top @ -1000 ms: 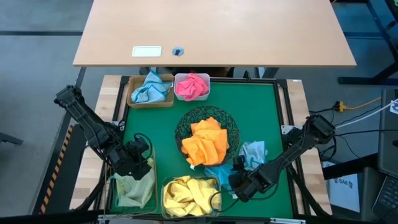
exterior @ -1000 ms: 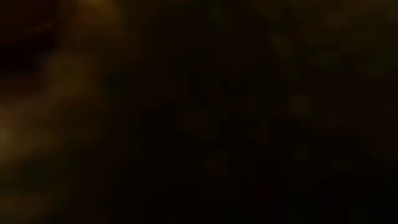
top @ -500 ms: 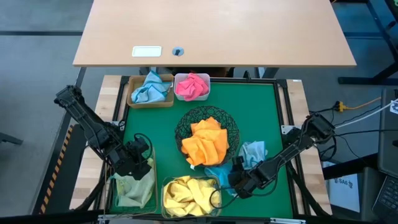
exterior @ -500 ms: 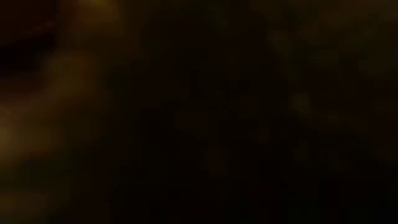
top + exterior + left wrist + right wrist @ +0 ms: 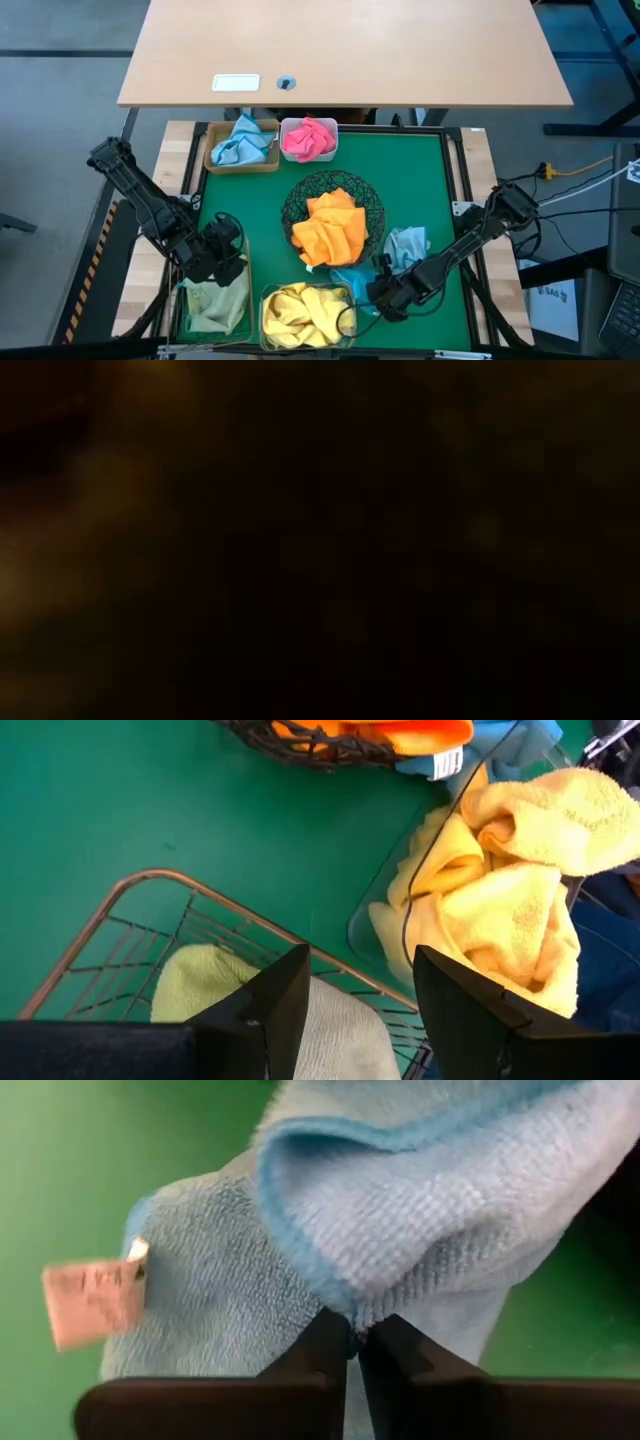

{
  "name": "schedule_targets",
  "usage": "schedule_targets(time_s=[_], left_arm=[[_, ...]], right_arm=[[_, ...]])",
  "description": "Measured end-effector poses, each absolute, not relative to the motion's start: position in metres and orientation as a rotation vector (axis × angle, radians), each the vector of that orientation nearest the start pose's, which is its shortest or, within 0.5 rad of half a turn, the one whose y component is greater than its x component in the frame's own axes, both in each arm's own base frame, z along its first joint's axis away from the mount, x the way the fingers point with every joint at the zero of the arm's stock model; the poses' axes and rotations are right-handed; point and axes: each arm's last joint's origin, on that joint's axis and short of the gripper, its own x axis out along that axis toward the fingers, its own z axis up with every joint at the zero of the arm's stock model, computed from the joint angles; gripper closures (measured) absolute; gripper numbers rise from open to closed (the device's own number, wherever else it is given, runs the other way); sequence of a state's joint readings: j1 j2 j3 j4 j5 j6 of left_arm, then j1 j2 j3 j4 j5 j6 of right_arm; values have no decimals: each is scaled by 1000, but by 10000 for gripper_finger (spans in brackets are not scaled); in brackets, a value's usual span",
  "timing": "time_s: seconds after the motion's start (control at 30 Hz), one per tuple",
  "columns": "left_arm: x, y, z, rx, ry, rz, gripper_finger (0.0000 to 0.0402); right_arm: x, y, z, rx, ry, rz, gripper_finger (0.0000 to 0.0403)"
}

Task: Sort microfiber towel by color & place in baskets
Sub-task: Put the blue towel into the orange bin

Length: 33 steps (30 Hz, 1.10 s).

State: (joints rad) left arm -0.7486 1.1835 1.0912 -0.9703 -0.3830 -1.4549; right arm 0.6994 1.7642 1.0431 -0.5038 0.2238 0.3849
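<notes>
Right gripper [image 5: 355, 1342] has just closed: fingers now pinch a fold of the blue towel [image 5: 400, 1210] on the green surface [image 5: 440, 160], probably ready to lift. Left gripper [image 5: 360, 990], fingers apart, hovers over the copper-coloured wire basket [image 5: 120, 930].

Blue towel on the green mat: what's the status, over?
Right tool shut on blue towel, low on mat beside orange pile. Left tool open, over copper-coloured wire basket. Nothing blocking.
</notes>
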Motion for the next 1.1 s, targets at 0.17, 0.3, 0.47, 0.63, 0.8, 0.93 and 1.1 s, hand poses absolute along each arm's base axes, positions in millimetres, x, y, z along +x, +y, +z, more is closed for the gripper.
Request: schedule_targets(time_s=[0.17, 0.3, 0.47, 0.63, 0.8, 0.93, 1.1], left_arm=[[166, -138, 303, -738, 881, 359, 230], [166, -137, 303, -727, 849, 375, 230], [167, -136, 304, -712, 809, 396, 230], [169, -135, 304, -621, 757, 405, 230], [173, -135, 302, -480, 676, 434, 230], [179, -137, 301, -364, 587, 465, 230], [192, -141, 303, -261, 447, 498, 230]], right_arm=[[259, 212, 179, -225, 1219, 247, 397], [263, 215, 211, -275, 1263, 253, 391], [266, 218, 262, -353, 1274, 275, 399], [271, 219, 319, -417, 1155, 316, 399], [278, 213, 376, -503, 936, 311, 398], [288, 195, 413, -533, 799, 282, 400], [303, 163, 436, -512, 729, 256, 401]])
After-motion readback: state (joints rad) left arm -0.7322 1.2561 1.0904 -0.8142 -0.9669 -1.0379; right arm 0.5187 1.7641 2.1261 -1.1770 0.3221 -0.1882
